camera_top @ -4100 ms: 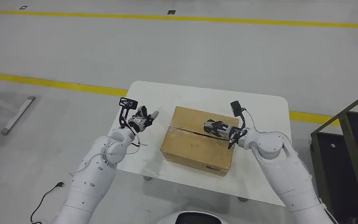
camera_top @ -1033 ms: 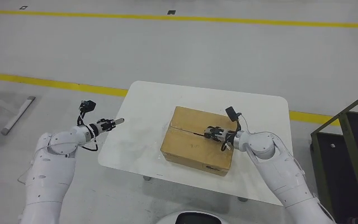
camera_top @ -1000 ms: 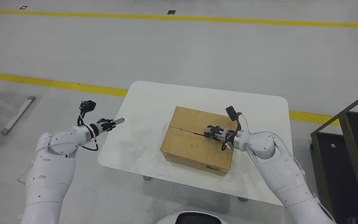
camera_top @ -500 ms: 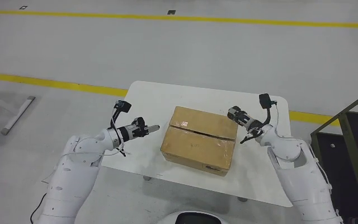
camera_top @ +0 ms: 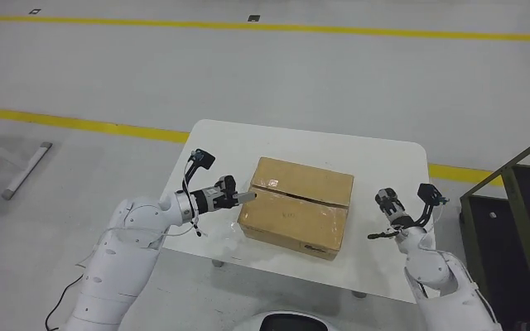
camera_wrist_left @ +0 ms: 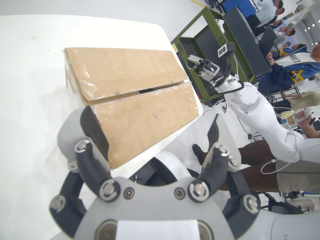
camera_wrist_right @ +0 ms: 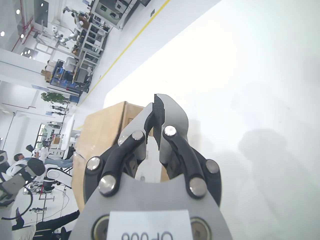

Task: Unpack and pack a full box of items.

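White table (camera_top: pixel 389 157), rounded corners, bare surface around the load.

Cardboard box (camera_top: pixel 294 211) at mid-table, lying flat, both top flaps down. From the top view: long seam (camera_top: pixel 300 195) running end to end, slightly crooked. From the left wrist view, closer detail: far flap lapping a little over the near one at one end, a narrow dark gap part-way along the seam, glossy clear tape (camera_wrist_left: pixel 86 84) wrinkled over the flap ends.

Left gripper (camera_top: pixel 244 198) at the box's left end, level with the seam. Left wrist view: fingers (camera_wrist_left: pixel 93 126) spread wide, released, nothing between them; one dark pad in front of the near flap's corner, the other out past the box's long edge. Contact with the cardboard: cannot tell.

Right gripper (camera_top: pixel 385 199) off the box's right end, apart from it, above bare tabletop. Right wrist view: fingertips (camera_wrist_right: pixel 157 116) pressed together, clenched on nothing, box end beyond them. Same gripper seen from the left wrist view past the far end of the box, raised.

Writing: small dark pen scribble (camera_wrist_left: pixel 156 113) on the near flap, not legible. Two tiny round stamps (camera_wrist_left: pixel 116 93) beside the seam. Small dark print (camera_top: pixel 313 246) low on the front wall, too small to make out.
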### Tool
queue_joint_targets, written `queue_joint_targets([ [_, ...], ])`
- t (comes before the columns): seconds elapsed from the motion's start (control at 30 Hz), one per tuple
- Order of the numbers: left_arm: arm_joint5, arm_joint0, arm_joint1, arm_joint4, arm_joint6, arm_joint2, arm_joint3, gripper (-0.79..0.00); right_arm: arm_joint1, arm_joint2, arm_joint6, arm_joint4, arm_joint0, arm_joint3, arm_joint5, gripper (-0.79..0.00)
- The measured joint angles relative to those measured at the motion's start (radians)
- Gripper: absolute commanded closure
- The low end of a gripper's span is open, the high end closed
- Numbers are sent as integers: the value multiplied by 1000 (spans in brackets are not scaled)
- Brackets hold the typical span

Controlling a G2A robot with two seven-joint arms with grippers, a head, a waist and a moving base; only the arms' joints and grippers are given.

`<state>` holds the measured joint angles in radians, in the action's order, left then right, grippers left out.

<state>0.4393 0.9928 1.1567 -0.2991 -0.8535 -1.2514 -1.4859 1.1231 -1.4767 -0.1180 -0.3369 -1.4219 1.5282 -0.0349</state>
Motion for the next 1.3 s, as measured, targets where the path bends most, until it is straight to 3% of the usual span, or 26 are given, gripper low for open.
queue_joint_targets([
  [0.53, 5, 4, 1, 2, 7, 11, -14, -785, 34, 178, -81, -69, 162, -133, 55, 0],
  [0.67, 28, -38, 5, -6, -32, 59, -29, -785, 36, 165, -66, -49, 167, -128, 58, 0],
  [0.9, 85, -187, 28, -54, -95, 199, 4, -785, 29, 85, -45, -17, 106, -16, 47, 0],
  [1.1, 84, -188, 29, -56, -91, 201, 7, -785, 23, 47, -16, -89, 52, 97, 26, 0],
  [1.3, 84, -189, 29, -56, -91, 201, 7, -785, 24, 47, -17, -87, 52, 97, 26, 0],
])
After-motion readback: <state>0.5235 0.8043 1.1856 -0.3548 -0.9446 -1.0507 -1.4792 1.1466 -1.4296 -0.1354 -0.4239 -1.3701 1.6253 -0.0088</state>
